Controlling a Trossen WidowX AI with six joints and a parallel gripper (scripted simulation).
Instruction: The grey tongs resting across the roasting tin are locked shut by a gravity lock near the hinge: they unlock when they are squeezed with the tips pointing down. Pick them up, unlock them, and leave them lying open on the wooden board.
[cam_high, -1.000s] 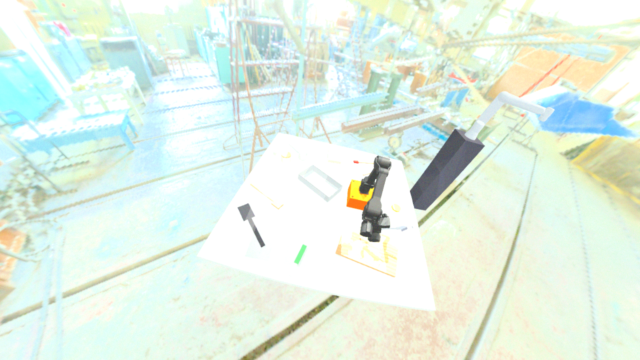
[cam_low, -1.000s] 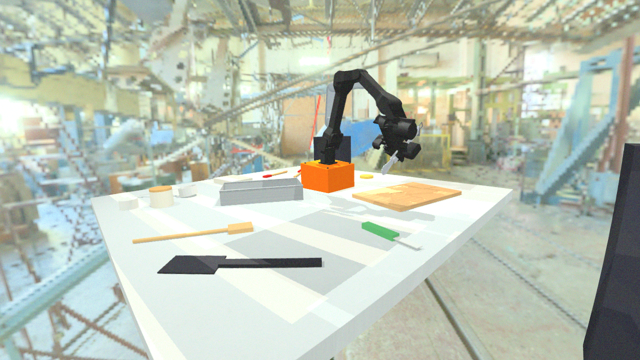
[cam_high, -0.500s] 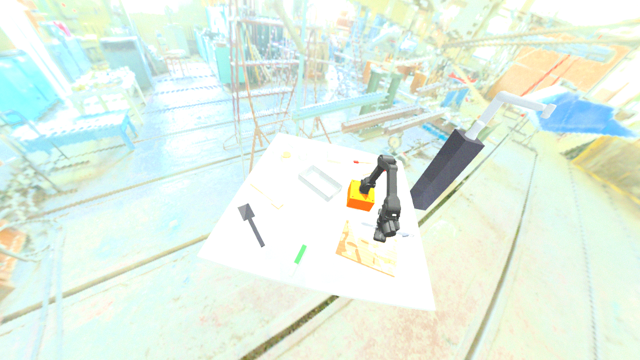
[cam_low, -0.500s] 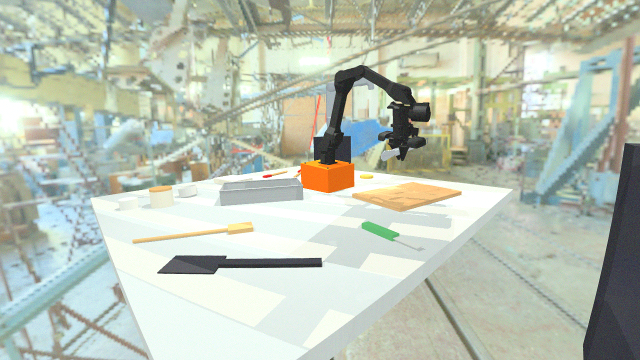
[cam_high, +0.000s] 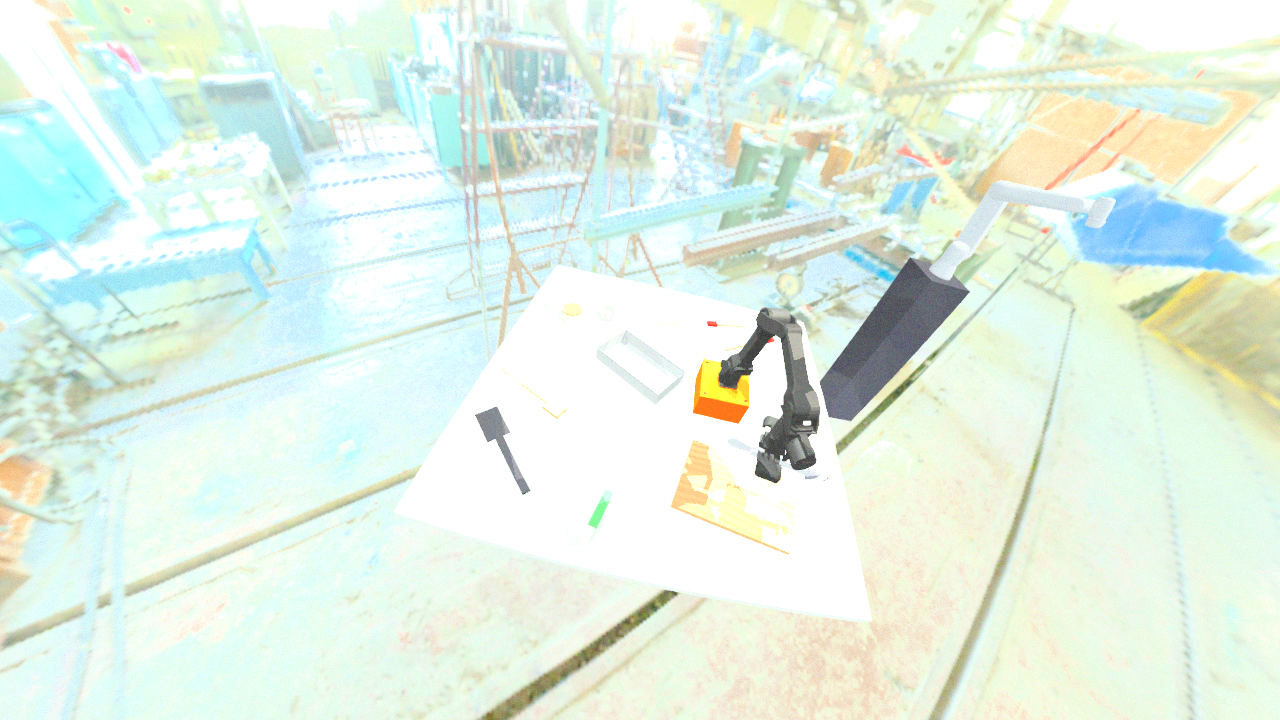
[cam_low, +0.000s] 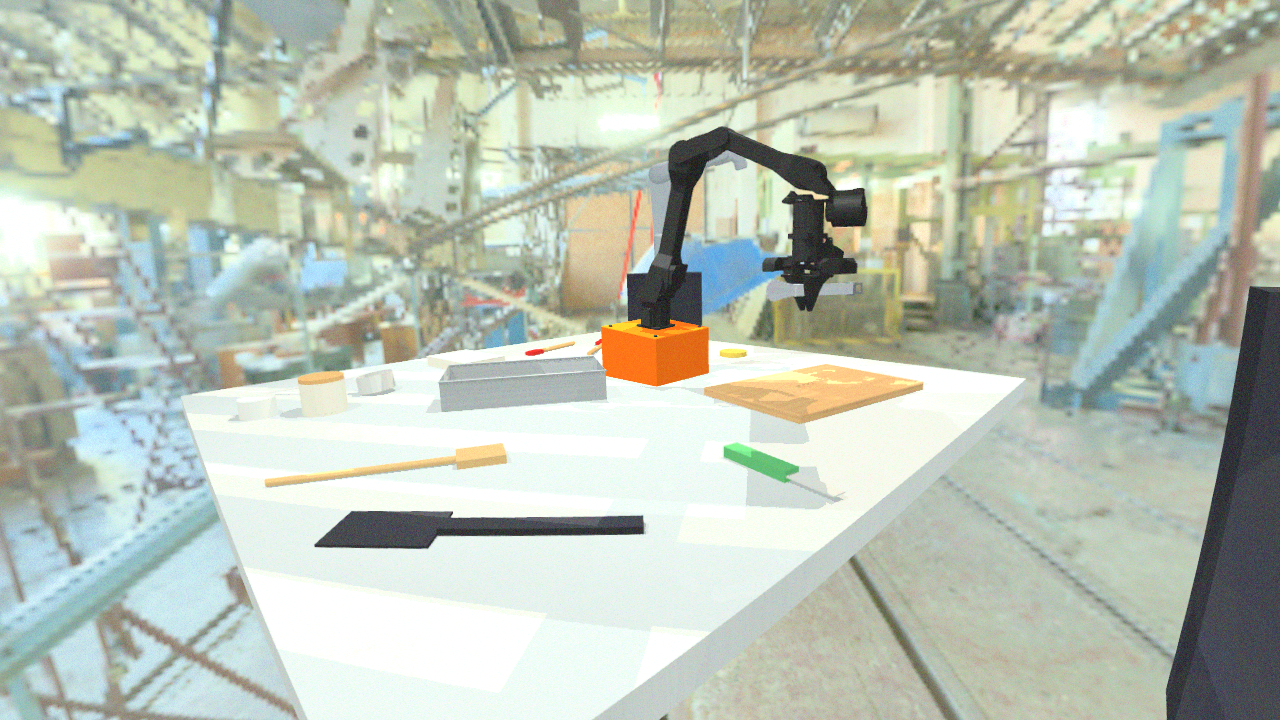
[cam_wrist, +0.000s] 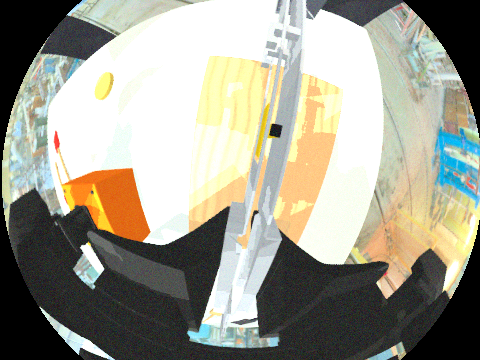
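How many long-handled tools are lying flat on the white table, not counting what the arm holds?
At least 4: a black spatula near the front edge, a wooden spatula behind it, a green-handled tool in front of the wooden board, and a red-tipped tool with a wooden handle behind the tin. Others may be hidden behind the tin.

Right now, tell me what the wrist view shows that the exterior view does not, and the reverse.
Only the wrist view shows the grey tongs up close, running lengthwise above the wooden board, with a yellow strip and a small black block on them. Only the exterior view shows the roasting tin, black spatula, wooden spatula, and green-handled tool. Both show the hand shut on the tongs, the board, the orange base and a yellow disc.
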